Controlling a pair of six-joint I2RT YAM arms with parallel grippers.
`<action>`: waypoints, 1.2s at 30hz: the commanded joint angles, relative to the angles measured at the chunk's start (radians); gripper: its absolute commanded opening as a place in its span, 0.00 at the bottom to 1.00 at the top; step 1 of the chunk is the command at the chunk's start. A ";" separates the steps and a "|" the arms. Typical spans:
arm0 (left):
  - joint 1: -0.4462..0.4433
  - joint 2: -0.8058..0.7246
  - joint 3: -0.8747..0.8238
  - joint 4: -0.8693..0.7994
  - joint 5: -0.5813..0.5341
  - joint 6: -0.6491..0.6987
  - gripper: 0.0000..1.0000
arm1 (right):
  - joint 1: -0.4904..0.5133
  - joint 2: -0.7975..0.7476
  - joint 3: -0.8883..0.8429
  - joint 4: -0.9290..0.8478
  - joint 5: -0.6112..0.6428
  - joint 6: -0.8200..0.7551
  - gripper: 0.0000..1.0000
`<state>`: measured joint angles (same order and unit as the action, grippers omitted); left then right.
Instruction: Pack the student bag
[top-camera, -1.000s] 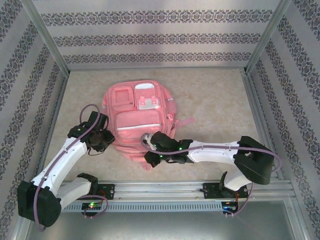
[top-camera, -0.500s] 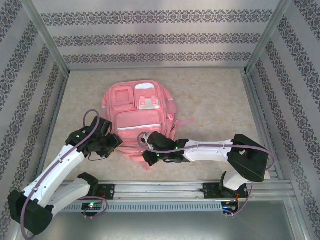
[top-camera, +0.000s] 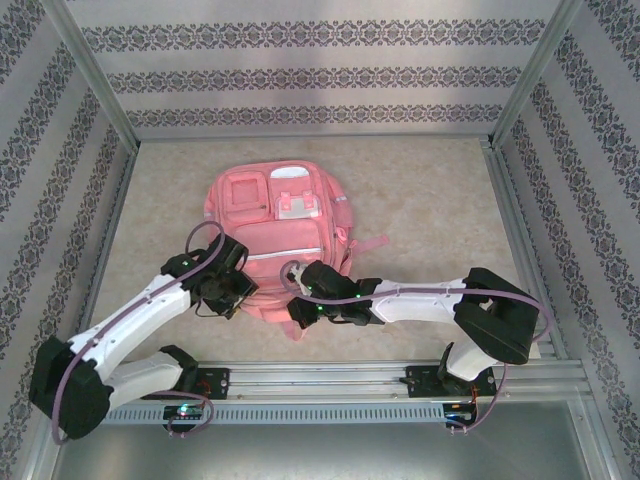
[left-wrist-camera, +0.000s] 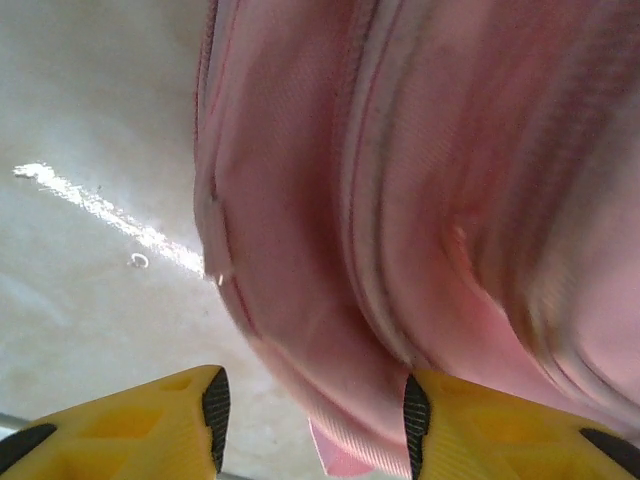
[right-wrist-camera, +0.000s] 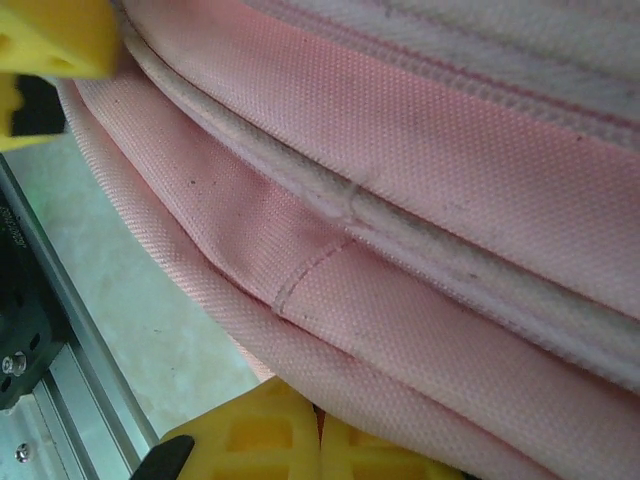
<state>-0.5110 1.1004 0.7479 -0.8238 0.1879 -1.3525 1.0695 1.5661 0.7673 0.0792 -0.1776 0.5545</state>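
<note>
The student bag is a large pink backpack lying flat mid-table, front pockets up. My left gripper sits at its near left corner. In the left wrist view that gripper is open, and the bag's rounded pink edge hangs between its yellow fingers, close to the right one. My right gripper is at the bag's near edge. In the right wrist view it has its yellow fingers pressed together on a fold of the pink fabric, with the seams and piping close above.
The metal rail runs along the near edge just behind both grippers, and also appears as the rail in the right wrist view. Patterned walls and frame posts enclose the beige table. A pink strap sticks out on the bag's right.
My left arm has shifted a little right and toward the near edge, keeping its gripper at the bag's near left corner. The right gripper has stayed at the bag's near edge.
</note>
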 joint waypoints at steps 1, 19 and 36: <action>0.015 0.043 -0.010 0.085 -0.002 0.007 0.45 | -0.019 0.016 -0.001 0.020 0.018 0.023 0.00; 0.155 0.118 0.065 0.055 -0.043 0.183 0.00 | -0.018 -0.085 -0.055 -0.135 0.061 -0.021 0.00; 0.234 0.203 0.226 -0.017 -0.102 0.418 0.00 | -0.072 -0.096 -0.061 -0.129 -0.014 -0.068 0.00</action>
<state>-0.3241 1.2934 0.9134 -0.8433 0.1928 -1.0279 1.0111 1.4704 0.7231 0.0029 -0.1810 0.5053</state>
